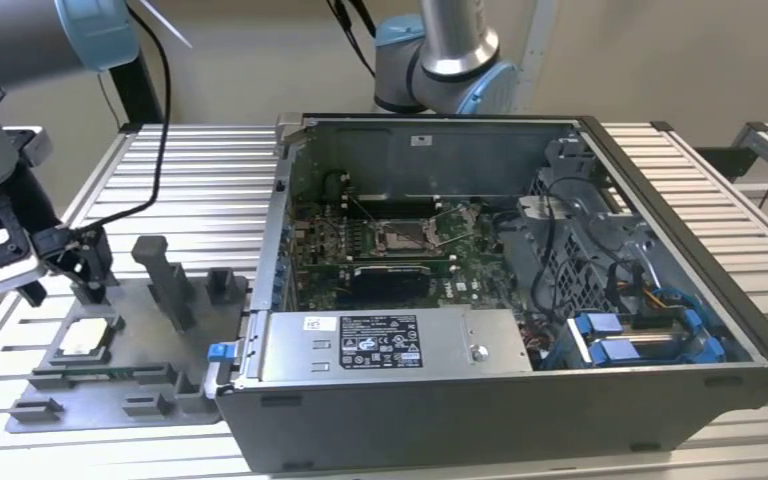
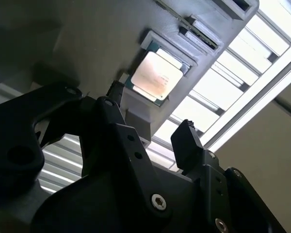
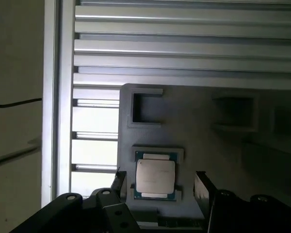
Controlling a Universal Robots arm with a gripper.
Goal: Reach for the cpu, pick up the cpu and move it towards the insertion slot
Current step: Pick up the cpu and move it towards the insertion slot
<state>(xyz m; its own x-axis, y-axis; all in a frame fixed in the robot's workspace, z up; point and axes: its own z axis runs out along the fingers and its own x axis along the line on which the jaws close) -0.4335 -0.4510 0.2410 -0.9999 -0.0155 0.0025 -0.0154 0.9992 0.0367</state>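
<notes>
Two fingers spread wide, nothing pinched: my end effector hangs above the cpu.
Cpu lies flat, silvery top up, in its square pocket on the grey fixture tray, on the slatted desk at the exterior view's left. In both wrist views it sits between my fingertips, apart from them. Insertion slot is well apart from it, on the green motherboard inside the open computer case toward the exterior view's right.
</notes>
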